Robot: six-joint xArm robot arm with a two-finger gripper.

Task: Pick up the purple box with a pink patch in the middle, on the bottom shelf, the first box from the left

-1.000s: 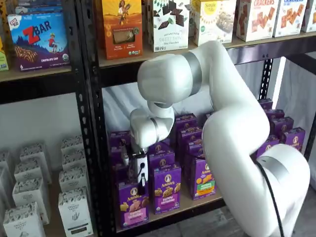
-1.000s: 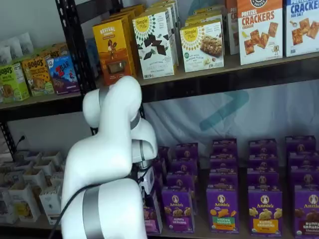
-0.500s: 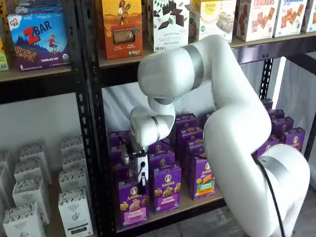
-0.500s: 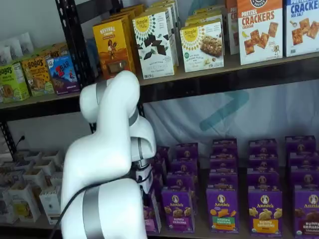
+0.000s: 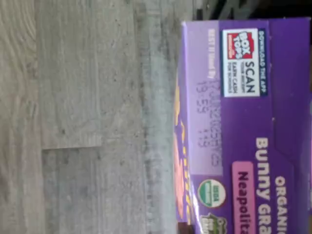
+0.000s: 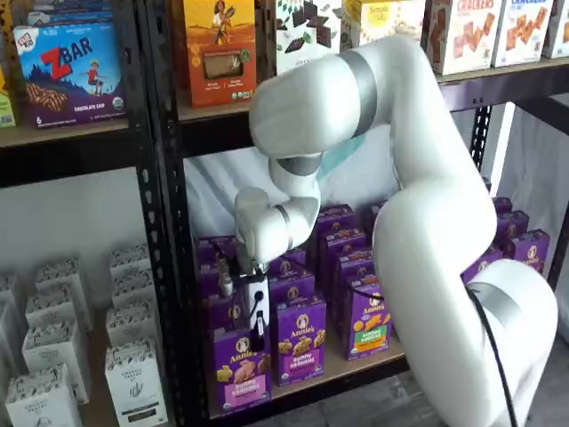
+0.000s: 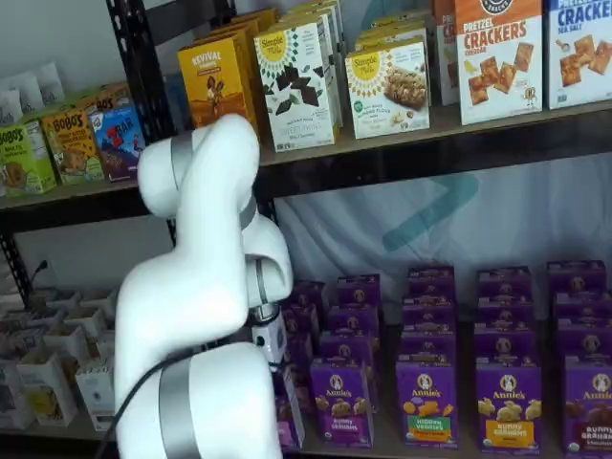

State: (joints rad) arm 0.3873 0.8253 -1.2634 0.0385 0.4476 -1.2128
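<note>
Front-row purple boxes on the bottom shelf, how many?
5: the purple box partly behind the arm, then four purple boxes rightward; others may sit off-frame.

Even, soft indoor light in both shelf views, no harsh glare, shade lay under the upper shelf board (image 6: pixel 293 111), wrist view was blurred, print on the purple box (image 5: pixel 243 131) soft, colours slightly washed.
</note>
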